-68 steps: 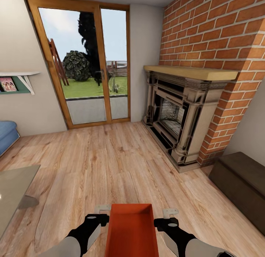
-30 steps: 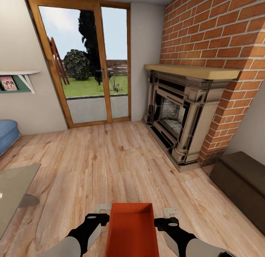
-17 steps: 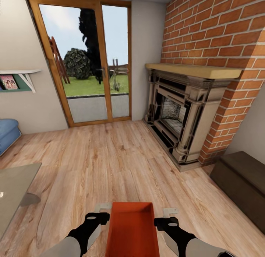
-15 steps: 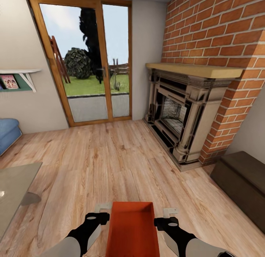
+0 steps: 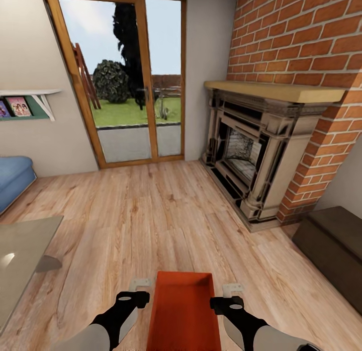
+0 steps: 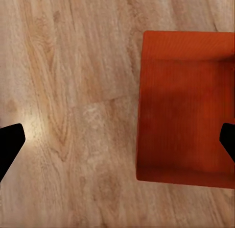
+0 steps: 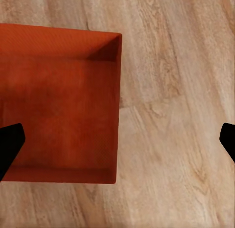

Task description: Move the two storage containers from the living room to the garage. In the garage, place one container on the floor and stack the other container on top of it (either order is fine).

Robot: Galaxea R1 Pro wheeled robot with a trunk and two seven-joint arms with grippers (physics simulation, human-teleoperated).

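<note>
room: living room, light wood-plank floor (image 5: pixel 151 215) running up to a wood-framed glass door (image 5: pixel 130 79) with grass and a bush outside

fireplace: brick fireplace (image 5: pixel 261 155) on the right side of the head view, wooden mantel on top, ornate pale surround

other furniture: dark brown low bench (image 5: pixel 334 245) at the far right, blue sofa (image 5: pixel 12 177) poking in at the left edge, corner of a glass table (image 5: pixel 22 255) lower left, little wall shelf (image 5: pixel 30 102) with pictures above the sofa

container: one orange-red storage container (image 5: pixel 183 311) sits right between the two arms at the bottom of the head view, open top facing up, nothing in it, ribbed bottom visible. the wrist views look down into it with the plank floor (image 6: pixel 68 115) beside it

left gripper: left gripper (image 5: pixel 140 282) is by the container's left wall. in the left wrist view its two dark fingertips (image 6: pixel 10 144) are spread really wide, one over the floor and one over the bin's interior, so they straddle the wall with plenty of slack, not squeezed onto it

right gripper: right gripper (image 5: pixel 233 289) mirrors that on the right wall. fingertips (image 7: pixel 10 144) gape wide in the right wrist view, one over the bin (image 7: pixel 58 105), the other over the planks

carrying?: honestly can't tell whether the bin is resting on the floor or propped up by the arms
</note>
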